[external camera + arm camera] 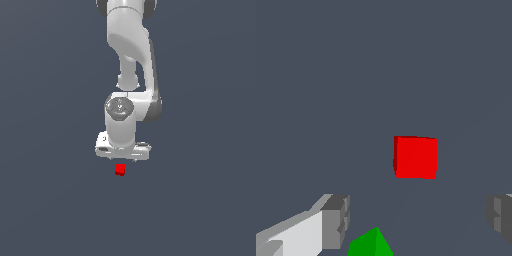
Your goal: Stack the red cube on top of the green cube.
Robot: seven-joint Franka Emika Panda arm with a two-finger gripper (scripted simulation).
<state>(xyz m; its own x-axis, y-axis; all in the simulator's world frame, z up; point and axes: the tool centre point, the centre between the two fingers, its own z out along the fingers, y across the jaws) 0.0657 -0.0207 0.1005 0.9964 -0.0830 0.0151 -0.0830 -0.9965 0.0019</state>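
Red cube (415,157) lies on the flat grey tabletop (381,65), just ahead of the claw (418,220) and apart from both of its fingers (336,220). In the wrist view the cube shows one broad bright face and a narrow darker side, and nothing touches it. The claw stands spread wide: one grey pad shows on one side of the picture and the other at the far edge, with the green cube's corner between them and nothing held.

The green cube (371,245) sits close under the claw, nearer to it than the red one, and only its upper corner shows at the edge of the wrist view. The two cubes are near each other but do not touch.

In the exterior view the white arm (131,55) reaches straight down and the claw (122,159) hangs just above the tabletop (50,200). The red cube (120,170) shows just beyond the claw's lower edge, toward the camera. The green cube cannot be seen from that side, as the claw's body covers it.
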